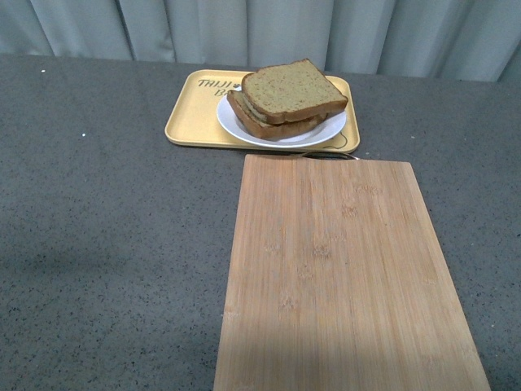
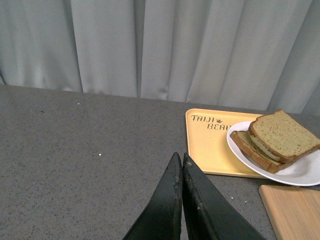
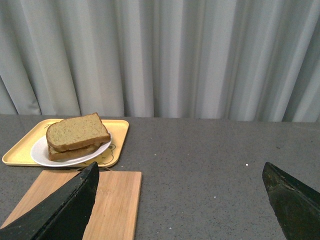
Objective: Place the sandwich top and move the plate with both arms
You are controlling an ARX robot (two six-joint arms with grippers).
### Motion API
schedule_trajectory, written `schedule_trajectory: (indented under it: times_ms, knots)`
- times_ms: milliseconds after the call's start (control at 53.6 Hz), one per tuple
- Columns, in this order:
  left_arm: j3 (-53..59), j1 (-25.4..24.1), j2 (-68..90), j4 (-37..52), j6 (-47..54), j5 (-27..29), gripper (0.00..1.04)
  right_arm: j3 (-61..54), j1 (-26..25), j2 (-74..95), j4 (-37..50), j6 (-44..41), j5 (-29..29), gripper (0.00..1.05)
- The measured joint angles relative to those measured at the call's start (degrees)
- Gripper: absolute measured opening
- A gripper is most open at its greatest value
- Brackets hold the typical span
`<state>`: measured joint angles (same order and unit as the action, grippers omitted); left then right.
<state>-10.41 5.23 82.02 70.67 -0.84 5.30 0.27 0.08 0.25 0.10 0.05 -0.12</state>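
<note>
The sandwich top (image 1: 295, 90) is a tan speckled bread slice lying skewed on top of the stacked sandwich on the white plate (image 1: 244, 130). That plate rests on a yellow tray (image 1: 189, 118) at the back of the table. Neither arm shows in the front view. In the left wrist view my left gripper (image 2: 181, 158) is shut with nothing in it, well short of the plate (image 2: 295, 175) and the sandwich top (image 2: 282, 134). My right gripper (image 3: 180, 170) stands wide open over bare table, away from the plate (image 3: 40, 152) and the sandwich top (image 3: 75, 131).
A large wooden board (image 1: 342, 277) lies in front of the tray and reaches the near edge. Grey speckled tabletop (image 1: 98, 228) spreads to the left of it. A pale curtain (image 1: 260, 32) hangs behind the table.
</note>
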Motion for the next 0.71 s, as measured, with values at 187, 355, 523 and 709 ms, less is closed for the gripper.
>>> schedule_trajectory:
  times_ms: [187,355,523,709]
  knots:
    - [2.7,-1.3,-12.3,-9.5,0.2,-1.9,0.04,0.0,0.0,0.0,0.0,0.0,0.0,0.95]
    - [5.7,-5.1,-20.1,-14.5,0.4,-4.9,0.04,0.0,0.0,0.0,0.0,0.0,0.0,0.95]
    - [8.0,-5.1,-29.9,-21.7,0.4,-5.2,0.04,0.0,0.0,0.0,0.0,0.0,0.0,0.95]
    - [9.3,-5.1,-41.7,-31.7,0.4,-5.2,0.04,0.0,0.0,0.0,0.0,0.0,0.0,0.95]
